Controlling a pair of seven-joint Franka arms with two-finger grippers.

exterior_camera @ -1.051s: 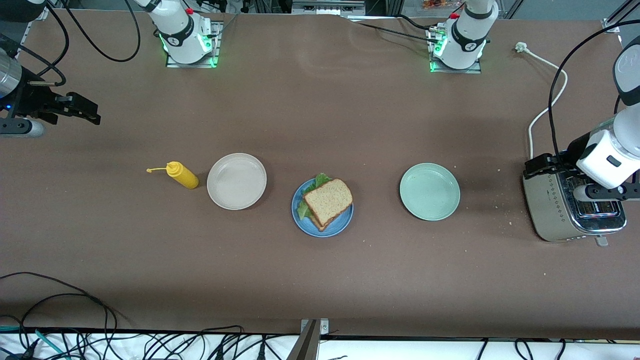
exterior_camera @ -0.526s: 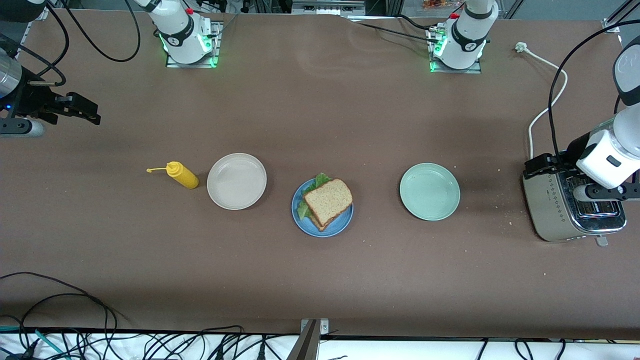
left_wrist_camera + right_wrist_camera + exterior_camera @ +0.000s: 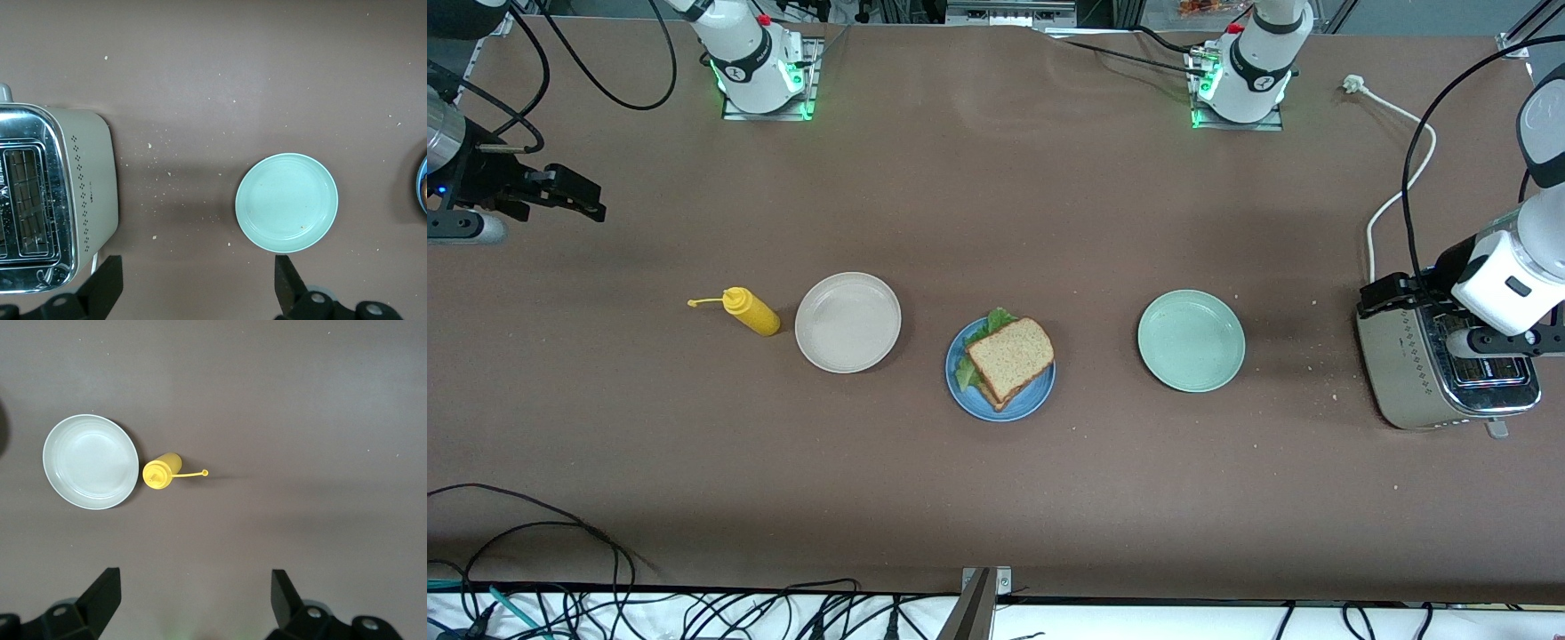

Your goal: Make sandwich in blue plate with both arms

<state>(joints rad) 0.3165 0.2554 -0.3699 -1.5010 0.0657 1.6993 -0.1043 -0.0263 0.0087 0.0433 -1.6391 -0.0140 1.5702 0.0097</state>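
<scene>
Sandwich (image 3: pixel 1009 357) assembled on blue plate (image 3: pixel 1040 396). My left tool (image 3: pixel 193 293) over toaster (image 3: pixel 1414 373), right tool (image 3: pixel 193 600) parked high, both open, empty. Risk: top slice sits skewed, could slide off.

Matt brown table (image 3: pixel 996 204) covering; shiny chrome-topped toaster (image 3: pixel 1440 378) with matt beige sides; glossy yellow plastic bottle (image 3: pixel 751 312); smooth, faintly glossy mint plate (image 3: pixel 287 203) and off-white plate (image 3: pixel 90 461).

Bright-blue plate (image 3: pixel 1000 404); brown speckled bread with darker crust and green lettuce, the sandwich (image 3: pixel 1007 357); mint-green plate (image 3: pixel 1191 340); off-white plate (image 3: pixel 847 322); yellow bottle (image 3: pixel 751 311); beige toaster (image 3: pixel 1409 369), dotted diamond motifs.
</scene>
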